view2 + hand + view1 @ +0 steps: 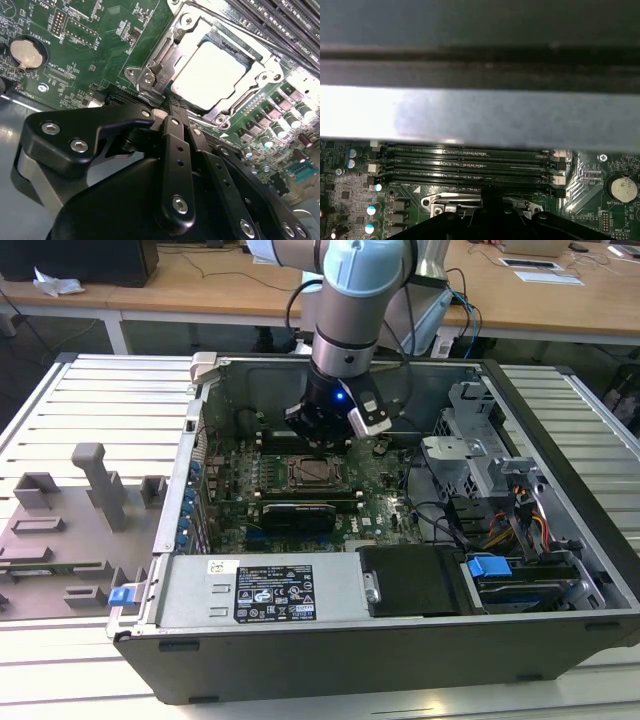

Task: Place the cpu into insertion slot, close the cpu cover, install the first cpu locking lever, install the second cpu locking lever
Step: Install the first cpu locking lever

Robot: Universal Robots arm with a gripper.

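Cpu (212, 75) sits in insertion slot (292, 472), inside open computer case (300, 660). Cpu cover (165, 62) lies flat over it, chip showing through the window. Gripper (172, 106) low over motherboard (100, 55), fingers pressed together, tips just beside the cover's edge

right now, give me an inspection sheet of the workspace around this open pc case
surface: slatted metal table carrying the open pc case
job's things: cpu seated in the insertion slot; cpu cover lies down around it; lever state unclear
clutter: grey fixture blocks on the table, exterior view's left
end effector: shut, tips at the socket's edge
cables: coloured wires inside the case, exterior view's right
surroundings: wooden desks behind
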